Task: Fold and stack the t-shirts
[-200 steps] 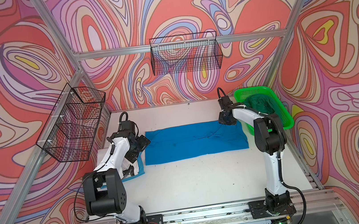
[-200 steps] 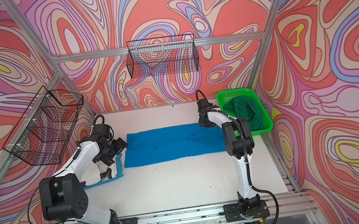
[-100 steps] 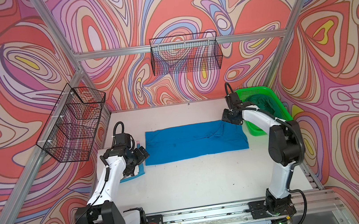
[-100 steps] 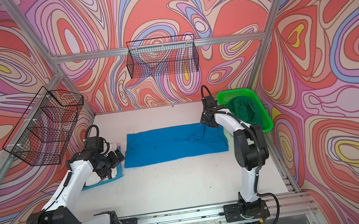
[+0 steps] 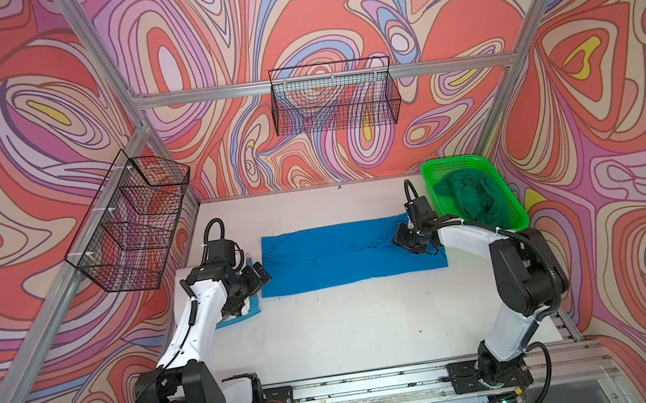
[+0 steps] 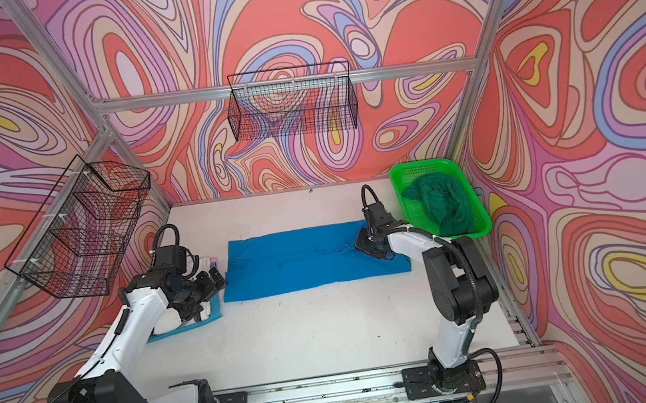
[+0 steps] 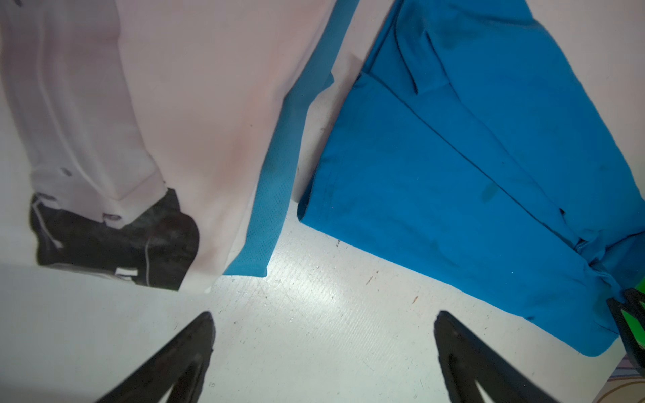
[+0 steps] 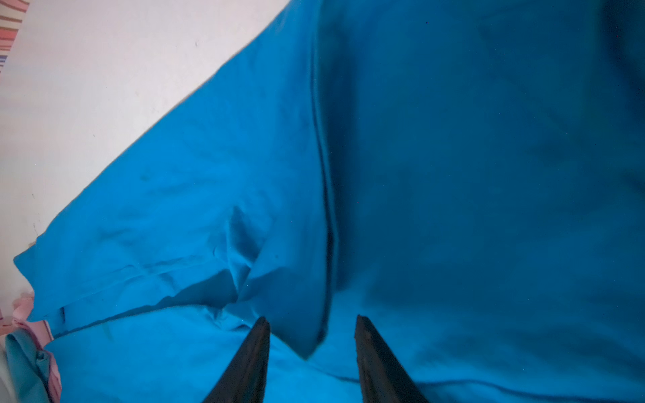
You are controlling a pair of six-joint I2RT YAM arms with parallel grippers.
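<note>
Blue cloth is lying flat in both top views: the bright blue t-shirt is stretching as a long band between the two grippers. It is looking light, limp and quick to slide or unfold, so a pinch through all layers at a hem or corner is probably serving best. The right gripper is hanging low over one end, and the left gripper is standing just beside the opposite end.

In the left wrist view the jaws are gaping wide over the bare table, with the shirt lying ahead and off to one side, touching neither.

In the right wrist view the jaws are standing partly apart. A folded flap's tip is lying between the fingertips, not visibly pinched.
</note>
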